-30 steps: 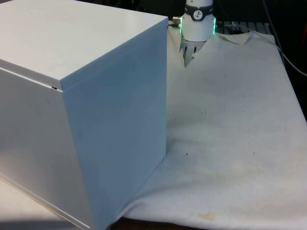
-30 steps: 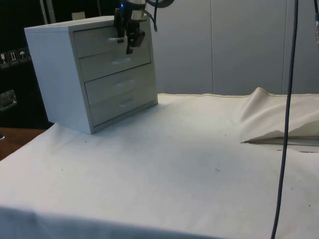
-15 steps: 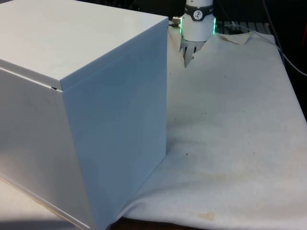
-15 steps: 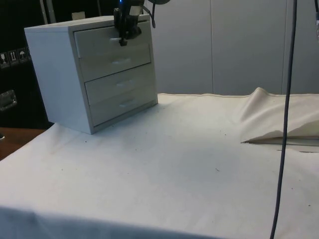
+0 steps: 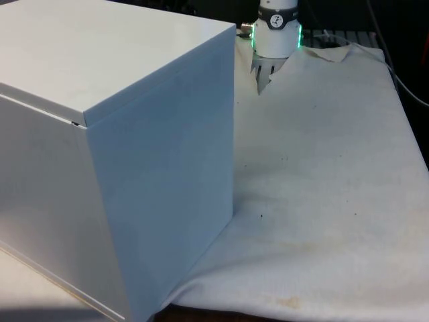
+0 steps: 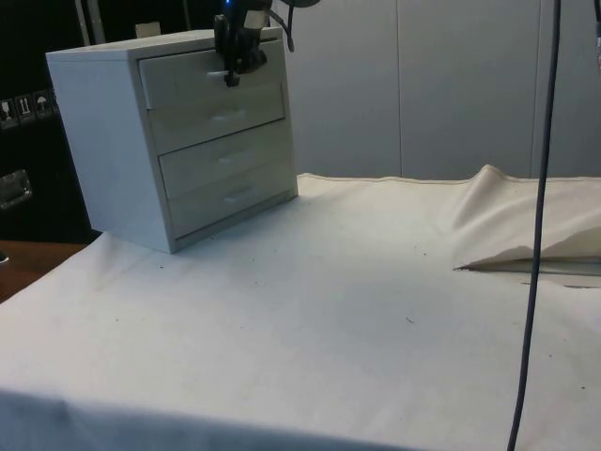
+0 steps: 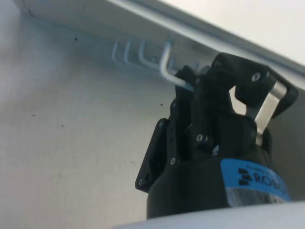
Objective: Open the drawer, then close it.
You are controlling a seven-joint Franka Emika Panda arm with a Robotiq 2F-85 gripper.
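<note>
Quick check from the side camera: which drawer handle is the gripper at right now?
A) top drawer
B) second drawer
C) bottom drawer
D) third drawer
A: in the side view the gripper sits at the handle of the top drawer of the chest, above the three other handles.

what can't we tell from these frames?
- Front view: the drawers and handle are hidden; the chest turns its back and side.
- Side view: how far the top drawer is out is too small to judge.
- Wrist view: the hand covers its grip on the handle.
</note>
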